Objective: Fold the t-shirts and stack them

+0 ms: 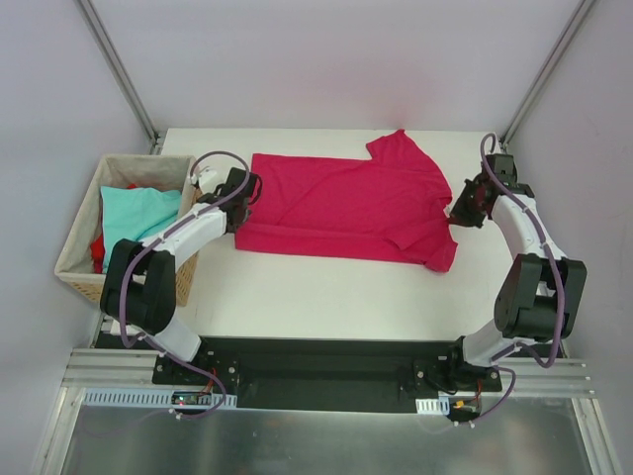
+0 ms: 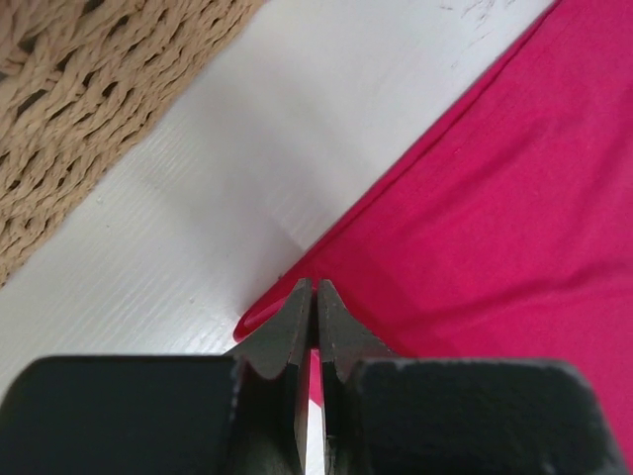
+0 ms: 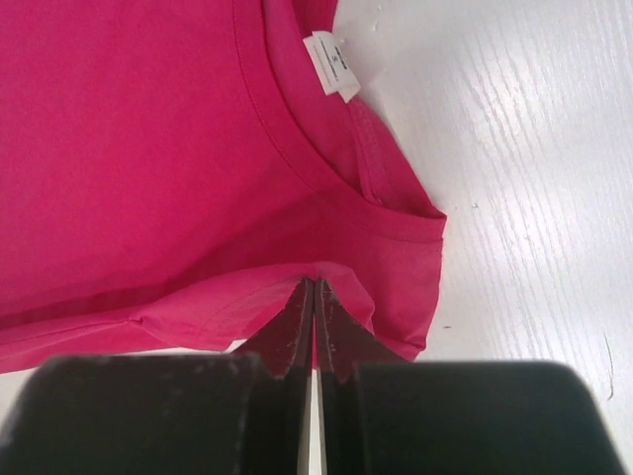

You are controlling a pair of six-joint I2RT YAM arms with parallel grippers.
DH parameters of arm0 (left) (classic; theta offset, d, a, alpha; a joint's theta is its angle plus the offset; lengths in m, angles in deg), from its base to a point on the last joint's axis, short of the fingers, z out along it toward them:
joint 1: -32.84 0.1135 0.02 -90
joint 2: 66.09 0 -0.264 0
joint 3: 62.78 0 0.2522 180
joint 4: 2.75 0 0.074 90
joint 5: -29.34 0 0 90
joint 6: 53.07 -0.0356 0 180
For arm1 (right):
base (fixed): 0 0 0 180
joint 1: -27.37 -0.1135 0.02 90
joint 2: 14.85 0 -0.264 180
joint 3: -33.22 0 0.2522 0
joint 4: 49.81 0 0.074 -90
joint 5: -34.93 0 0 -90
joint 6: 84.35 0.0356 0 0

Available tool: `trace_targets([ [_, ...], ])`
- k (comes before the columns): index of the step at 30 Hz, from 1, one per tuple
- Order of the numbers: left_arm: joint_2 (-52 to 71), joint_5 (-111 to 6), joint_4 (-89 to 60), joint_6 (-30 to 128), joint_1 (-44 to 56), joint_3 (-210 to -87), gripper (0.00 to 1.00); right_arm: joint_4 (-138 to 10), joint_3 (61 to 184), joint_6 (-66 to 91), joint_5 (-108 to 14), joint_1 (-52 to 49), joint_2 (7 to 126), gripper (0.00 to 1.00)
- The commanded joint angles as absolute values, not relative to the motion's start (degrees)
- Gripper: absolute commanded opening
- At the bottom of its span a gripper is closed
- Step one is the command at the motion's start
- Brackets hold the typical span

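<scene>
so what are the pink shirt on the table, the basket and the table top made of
The crimson t-shirt looks like soft matte knit, likely cotton jersey: stitched collar, sewn-in label, loose folds. The basket is tan woven fibre, wicker or twisted cord, with coarse braided strands. The table is a hard white board with a slight sheen and fine parallel lines, either laminate or painted wood; it is unclear which.

A spread t-shirt [image 1: 346,208] lies flat mid-tabletop [image 1: 326,287], its collar toward 3 o'clock. The left tool [image 1: 240,201] pinches its 9 o'clock end. The right tool [image 1: 458,214] pinches its 3 o'clock end, beside the collar. A basket [image 1: 77,269] stands at the tabletop's 9 o'clock edge, with other t-shirts [image 1: 138,213] heaped inside it.
</scene>
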State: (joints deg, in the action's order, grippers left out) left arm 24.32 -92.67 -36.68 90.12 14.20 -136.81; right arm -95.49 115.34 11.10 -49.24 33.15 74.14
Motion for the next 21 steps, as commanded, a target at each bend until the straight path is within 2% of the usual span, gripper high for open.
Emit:
trace_targets([
  [1, 25.8, -93.0, -36.5, 88.4, 14.8, -139.7, 0.00, -95.2, 120.5, 10.3, -48.3, 33.0, 76.2, 0.01],
  [21, 31.2, -92.4, -36.6, 86.7, 15.4, -145.0, 0.00, -95.7, 127.7, 9.9, -47.1, 33.0, 84.4, 0.00],
])
